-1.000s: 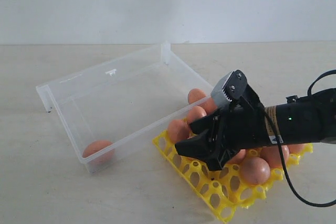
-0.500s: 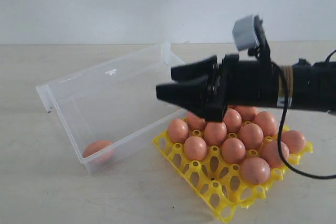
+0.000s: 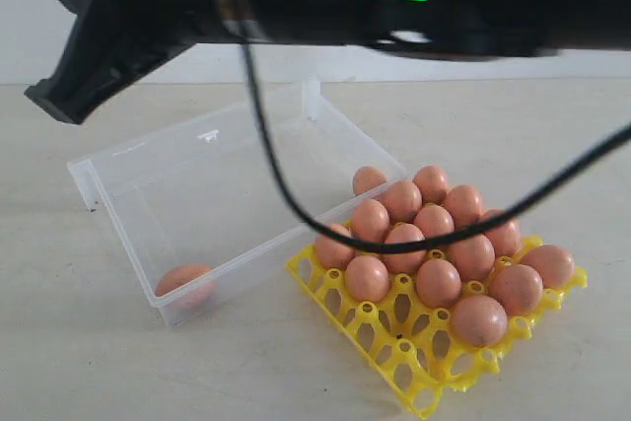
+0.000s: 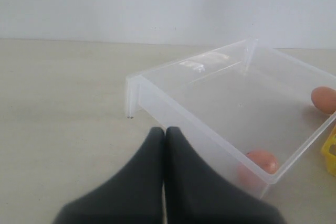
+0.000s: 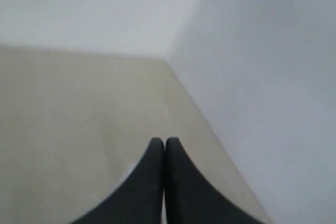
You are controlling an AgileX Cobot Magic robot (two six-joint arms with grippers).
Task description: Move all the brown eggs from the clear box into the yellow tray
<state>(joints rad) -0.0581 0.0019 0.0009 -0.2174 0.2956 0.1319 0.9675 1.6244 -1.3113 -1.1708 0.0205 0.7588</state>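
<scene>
A second before, the right claw (image 3: 55, 104) sat low over the tray (image 3: 414, 374) with its jaws spread. Half a second before, it had lifted clear above the eggs (image 3: 402, 244). At this moment the arm had swung high and far to the left, so near the exterior camera that it filled the top of that view, with its cable (image 3: 264, 135) looping down in front of the scene. The claw's jaws were pressed together with nothing between them.

I read this as one more egg having been delivered. The far part of the tray was packed and its near cups were bare. Two eggs were left, one in the near left corner of the box (image 3: 232, 179) and one at its right end. The claw was not yet over either and would have to open before any pick.

The exterior view alone showed the full tray and how high the right arm rode. The right wrist view showed only closed tips against bare table and wall, with no box or egg in it. The left wrist view showed the left claw (image 4: 165, 131), also shut and empty, just outside the box on its left. From there one remaining egg was seen blurred through the clear wall, with the other box egg and a yellow corner beyond it.
</scene>
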